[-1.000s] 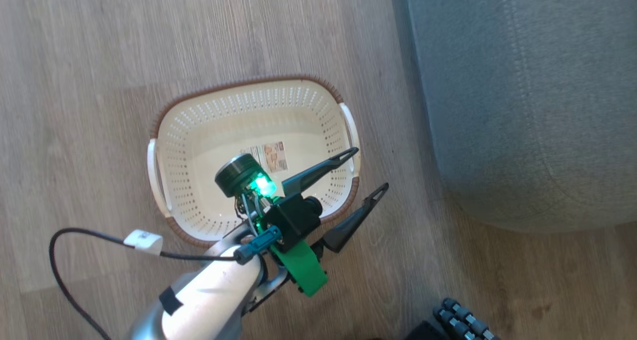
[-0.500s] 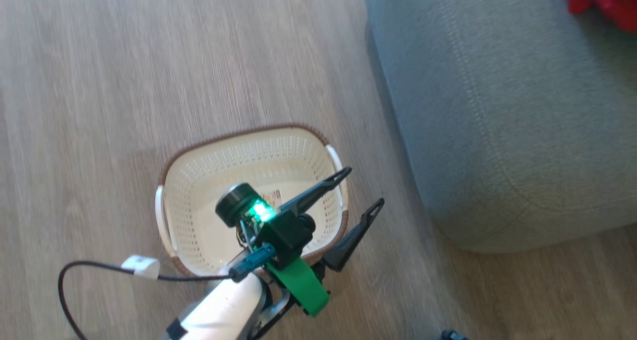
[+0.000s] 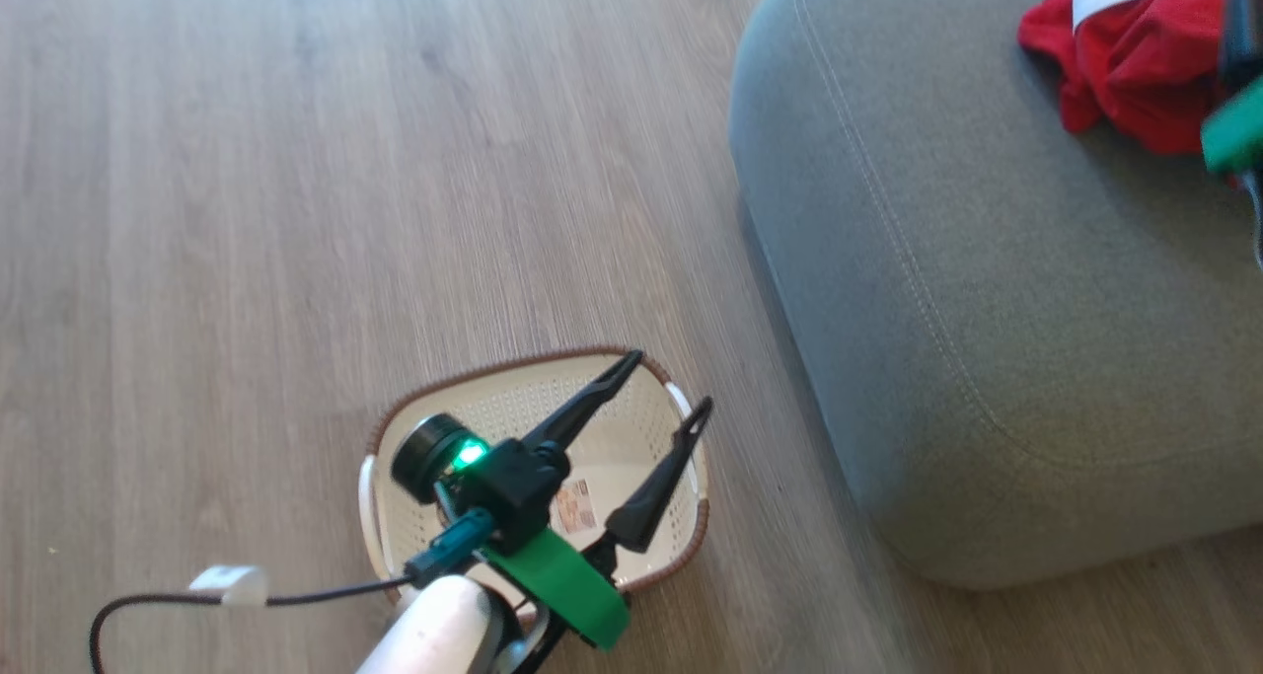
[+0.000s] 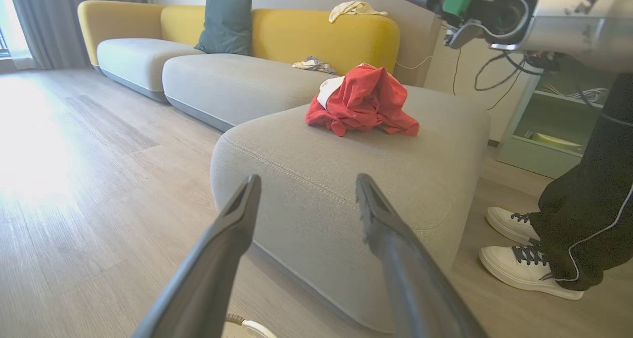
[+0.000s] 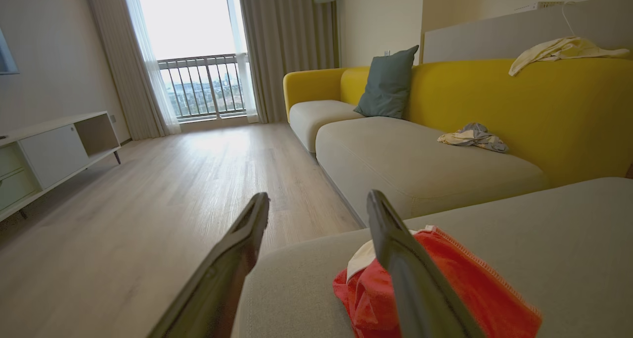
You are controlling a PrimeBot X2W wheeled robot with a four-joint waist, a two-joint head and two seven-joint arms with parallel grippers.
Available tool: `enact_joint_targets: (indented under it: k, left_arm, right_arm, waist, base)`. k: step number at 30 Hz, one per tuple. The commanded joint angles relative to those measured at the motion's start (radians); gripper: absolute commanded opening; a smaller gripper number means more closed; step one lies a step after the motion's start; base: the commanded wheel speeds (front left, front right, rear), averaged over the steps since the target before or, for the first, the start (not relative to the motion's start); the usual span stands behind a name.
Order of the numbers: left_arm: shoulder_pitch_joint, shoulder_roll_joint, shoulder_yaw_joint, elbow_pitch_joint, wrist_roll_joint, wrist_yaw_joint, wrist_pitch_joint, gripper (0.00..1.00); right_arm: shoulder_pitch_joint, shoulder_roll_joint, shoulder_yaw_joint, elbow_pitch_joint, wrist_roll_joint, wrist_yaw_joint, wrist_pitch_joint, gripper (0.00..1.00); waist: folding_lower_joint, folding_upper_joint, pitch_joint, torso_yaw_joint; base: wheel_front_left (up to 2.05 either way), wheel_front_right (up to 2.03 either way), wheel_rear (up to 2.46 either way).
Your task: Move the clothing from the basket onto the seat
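Status: clothing point(image 4: 363, 103) is on the seat point(image 3: 987, 309). It's one bunched red heap with a white panel, on the top face, well back from the rounded front corner and towards the far edge.

Basket point(image 3: 513, 366) is on the floor point(image 3: 296, 210) just off that rounded corner. The walls and inside label are visible and there's no red in it. The left arm covers part of the basket floor, so I can't fully rule out a piece underneath.

Left gripper point(image 3: 667, 382): jaws spread wide, holding nothing, over the basket's seat-side rim. In the left wrist view it points at the front face of the seat.

Right gripper point(image 5: 317, 195): jaws apart, nothing between them, above the seat top with the red heap right under the fingers. One finger overlaps the cloth in the right wrist view, but it's not clamped on it.

Judgement: the transfer is not done yet. What's left is grasping the red heap, then carrying it into the basket.

A person's shoes point(image 4: 524, 259) are next to the far side of the seat, so watch that side when swinging out.
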Motion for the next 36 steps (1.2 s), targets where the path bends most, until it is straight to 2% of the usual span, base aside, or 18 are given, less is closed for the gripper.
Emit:
enact_joint_targets:
  k: [1,4,6,10,13,16,18,22,32,36]
  left_arm:
    - [-0.006,-0.012,0.051,-0.039,0.005,-0.001,-0.005,1.00]
    - [0.020,-0.020,0.111,-0.041,0.004,-0.001,-0.005,1.00]
    - [0.035,-0.025,0.168,-0.041,-0.007,0.001,-0.005,1.00]
    - [0.050,-0.031,0.260,-0.042,-0.015,0.016,-0.005,1.00]
    - [0.059,-0.031,0.310,-0.044,-0.024,0.055,-0.005,1.00]
    - [0.068,-0.032,0.365,-0.038,-0.044,0.110,-0.005,1.00]
    - [0.070,-0.032,0.382,-0.036,-0.050,0.127,-0.005,1.00]
    - [0.084,-0.032,0.429,-0.026,-0.067,0.182,-0.005,1.00]
    - [0.139,-0.032,0.442,-0.011,-0.024,0.252,-0.005,1.00]
    - [0.148,-0.032,0.433,-0.018,-0.017,0.251,-0.005,1.00]
  right_arm:
    - [0.036,-0.053,0.041,-0.087,0.063,0.000,0.008,1.00]
    - [0.143,-0.110,0.113,-0.232,0.210,0.000,0.015,1.00]
    - [0.200,-0.138,0.156,-0.304,0.265,0.000,0.012,1.00]
    - [0.290,-0.163,0.210,-0.401,0.327,0.000,-0.007,1.00]
    - [0.345,-0.161,0.227,-0.447,0.348,0.000,-0.020,1.00]
    - [0.392,-0.137,0.224,-0.490,0.371,0.000,-0.029,1.00]
    - [0.407,-0.130,0.224,-0.502,0.372,0.000,-0.030,1.00]
    - [0.495,-0.081,0.198,-0.552,0.322,0.000,-0.033,1.00]
    - [0.675,0.083,0.094,-0.609,0.115,0.000,-0.034,1.00]
    - [0.734,0.146,0.052,-0.623,0.068,0.000,-0.034,1.00]
  waist:
    - [0.0001,-0.0001,-0.037,0.024]
    - [0.0001,-0.0001,-0.059,0.041]
    - [0.0001,-0.0001,-0.070,0.053]
    - [0.0001,-0.0001,-0.092,0.086]
    - [0.0001,-0.0001,-0.106,0.112]
    - [0.0001,-0.0001,-0.115,0.136]
    - [0.0001,-0.0001,-0.118,0.144]
    - [0.0001,-0.0001,-0.135,0.190]
    - [0.0001,-0.0001,-0.157,0.248]
    - [0.0001,-0.0001,-0.159,0.260]
  base:
    - [0.00,0.00,0.00]
    - [0.00,0.00,0.00]
    - [0.00,0.00,0.00]
    - [0.00,0.00,0.00]
    - [0.00,0.00,0.00]
    - [0.00,0.00,0.00]
    - [0.00,0.00,0.00]
    - [0.00,0.00,0.00]
    - [0.00,0.00,0.00]
    - [0.00,0.00,0.00]
